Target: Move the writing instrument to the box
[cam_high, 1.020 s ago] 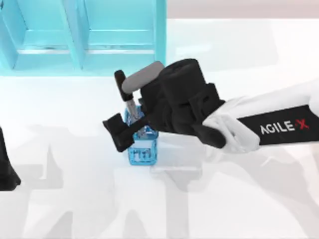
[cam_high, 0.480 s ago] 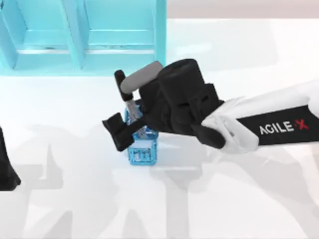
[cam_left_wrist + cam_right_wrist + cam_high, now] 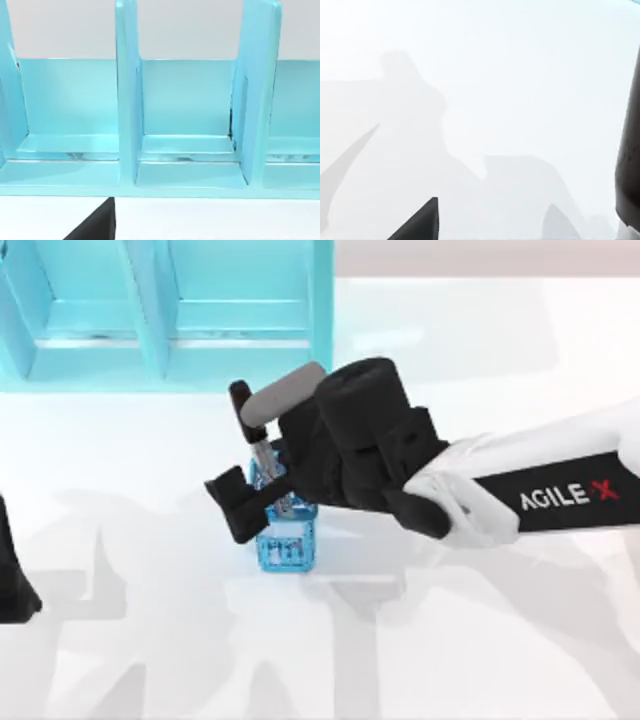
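The slim marker pen with its thick black cap and pale grey barrel (image 3: 252, 425) stands tilted near the middle of the white worktop (image 3: 150, 640), cap end up toward 11 o'clock, its lower end dropping into the small translucent blue holder (image 3: 287, 545) just below it. The right arm's black pincer (image 3: 262, 490) sits right at that barrel, one finger (image 3: 232, 502) jutting out at 8 o'clock of the pen; whether the pincer actually clamps the pen I cannot tell, since the wrist body covers the contact. The big sky-blue compartmented box (image 3: 165, 310) waits at 11 o'clock, close to the pen's cap end, its open bays facing the left wrist camera. The left arm (image 3: 12, 575) is parked at 9 o'clock on the worktop's edge. For a clean step, I'd judge: confirm a firm hold on the barrel, draw it straight along its own tilt so the blue holder doesn't tip, then carry it toward the box.
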Controlling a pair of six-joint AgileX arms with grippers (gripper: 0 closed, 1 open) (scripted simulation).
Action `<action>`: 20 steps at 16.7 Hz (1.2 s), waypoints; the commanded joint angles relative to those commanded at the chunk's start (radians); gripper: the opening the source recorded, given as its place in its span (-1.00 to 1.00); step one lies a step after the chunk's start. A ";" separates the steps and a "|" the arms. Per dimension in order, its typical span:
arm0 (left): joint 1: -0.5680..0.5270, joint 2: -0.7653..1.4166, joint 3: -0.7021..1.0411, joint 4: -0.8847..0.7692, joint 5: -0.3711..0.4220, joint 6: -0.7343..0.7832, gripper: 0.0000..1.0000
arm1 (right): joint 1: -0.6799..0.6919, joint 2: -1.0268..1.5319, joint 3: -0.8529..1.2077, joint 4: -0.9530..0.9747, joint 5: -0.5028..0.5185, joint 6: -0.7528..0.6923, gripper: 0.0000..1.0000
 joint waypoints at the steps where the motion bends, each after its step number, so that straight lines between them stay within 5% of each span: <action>1: 0.000 0.000 0.000 0.000 0.000 0.000 1.00 | 0.000 0.000 0.000 0.000 0.000 0.000 -1.00; 8: 0.000 0.000 0.000 0.000 0.000 0.000 1.00 | -0.024 -0.042 0.001 -0.037 -0.027 -0.012 -1.00; 20: 0.000 0.000 0.000 0.000 0.000 0.000 1.00 | -0.339 -0.537 -0.010 -0.580 -0.293 -0.200 -1.00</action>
